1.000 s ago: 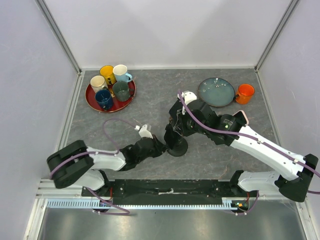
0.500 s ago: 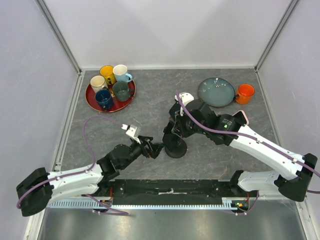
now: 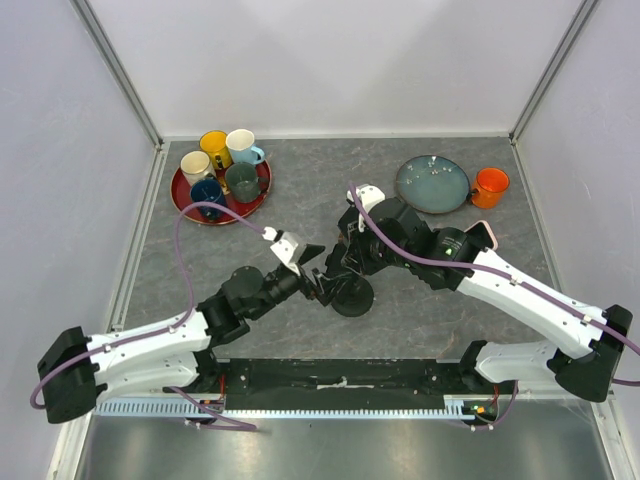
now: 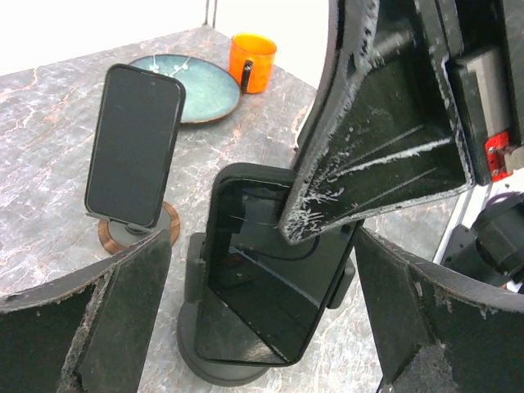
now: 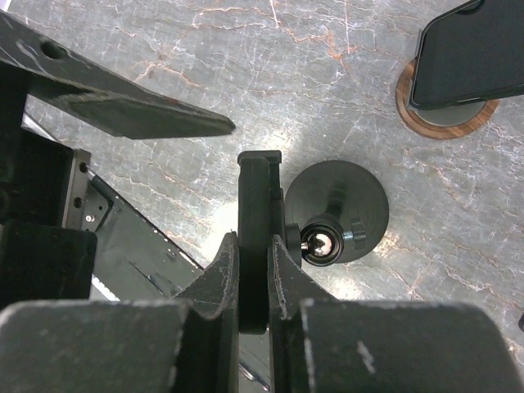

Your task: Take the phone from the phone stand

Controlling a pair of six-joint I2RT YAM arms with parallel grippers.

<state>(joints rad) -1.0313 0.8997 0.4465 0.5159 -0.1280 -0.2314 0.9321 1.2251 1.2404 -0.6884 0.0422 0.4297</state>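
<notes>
On the grey marbled table (image 3: pixel 300 200), the left gripper (image 3: pixel 314 272) is held with its 2 fingers wide apart, just beside the black phone stand (image 5: pixel 348 201). The right gripper (image 5: pixel 254 250) is clamped from above on the phone (image 4: pixel 262 278), which is seated upright in that stand.

blk phone (image 4: pixel 262 278), blk stand (image 4: pixel 214 364), orange mug (image 4: pixel 252 61), teal plate (image 4: pixel 201 82), grey-veined tbl (image 4: pixel 49 123)

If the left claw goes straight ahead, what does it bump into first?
Probably the phone in the black stand, dead ahead of the left gripper. The right gripper pinches its top, so it might brush that too.
</notes>
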